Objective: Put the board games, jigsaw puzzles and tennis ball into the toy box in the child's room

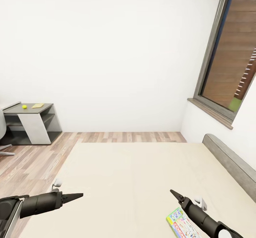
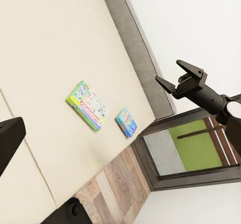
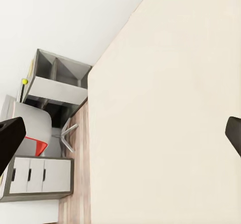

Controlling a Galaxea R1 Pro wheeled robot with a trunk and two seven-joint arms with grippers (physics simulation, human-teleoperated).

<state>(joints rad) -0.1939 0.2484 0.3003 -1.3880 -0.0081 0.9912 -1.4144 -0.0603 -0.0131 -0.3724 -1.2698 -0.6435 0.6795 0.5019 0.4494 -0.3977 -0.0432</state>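
Two board games lie on the beige bed (image 1: 135, 174): a green-edged one (image 2: 88, 105) (image 1: 179, 223) and a small blue one (image 2: 126, 122) near the headboard side. My right gripper (image 1: 176, 195) (image 2: 169, 72) hovers open above the mattress, just past the green-edged game. Over the bed's other side my left gripper (image 1: 76, 196) is open too, holding nothing. Far left, the tennis ball (image 1: 24, 106) (image 3: 24, 81) and a thin yellowish jigsaw puzzle (image 1: 37, 105) rest on the table's low dark-grey section (image 1: 32, 122). The toy box is out of view.
A grey headboard (image 1: 231, 163) runs along the bed's right side under a window (image 1: 231, 53). Wood-plank floor (image 1: 32, 159) separates the bed from the table. A grey chair (image 3: 30, 123) stands by the white drawers (image 3: 37, 174).
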